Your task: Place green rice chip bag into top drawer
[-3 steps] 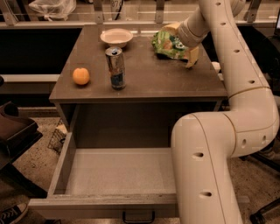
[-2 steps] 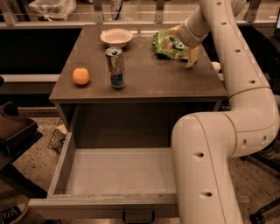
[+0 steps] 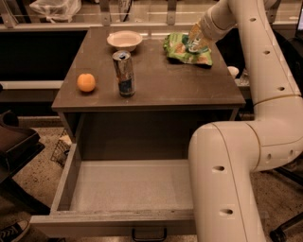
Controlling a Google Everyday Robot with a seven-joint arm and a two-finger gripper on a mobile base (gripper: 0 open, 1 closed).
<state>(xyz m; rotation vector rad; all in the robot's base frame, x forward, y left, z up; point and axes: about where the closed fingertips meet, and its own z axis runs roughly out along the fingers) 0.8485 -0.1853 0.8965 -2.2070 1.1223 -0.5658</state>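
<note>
**Gripper above the green bag, top drawer pulled out**

The gripper point(image 3: 195, 41) sits at the 1 o'clock corner of the desk point(image 3: 165, 82), just above the crinkly bright-green rice chip bag point(image 3: 177, 47). The wrist covers the bag's upper right part. Whether the gripper has hold of the bag, or even rests on it, cannot be told, as its tip merges with the foil. The bag lies flat and rumpled, with tan chips pictured along its near edge; its lettering is too small to read.

The smooth cream robot arm point(image 3: 265, 118) runs down the right side. Its thick rounded lower link hides the right end of the wide, shallow grey-brown top drawer point(image 3: 128, 189) and is itself cut off at the bottom edge. The drawer stands open toward 6 o'clock, with a plain matte floor and low side walls. Its small dark metal handle point(image 3: 149, 234) is only partly in view at the lower edge.

On the brown, matte desk top are three more things:
- A shallow, pale round bowl point(image 3: 124, 40) stands at 12 o'clock.
- A tall metal drink can point(image 3: 123, 73) stands upright near the middle, its label unreadable.
- A small round orange fruit point(image 3: 86, 82) lies at 9 o'clock, well apart from the can.

A crumpled clear plastic bag point(image 3: 54, 7) at 11 o'clock, beyond the desk, is cut off by the top edge
</note>
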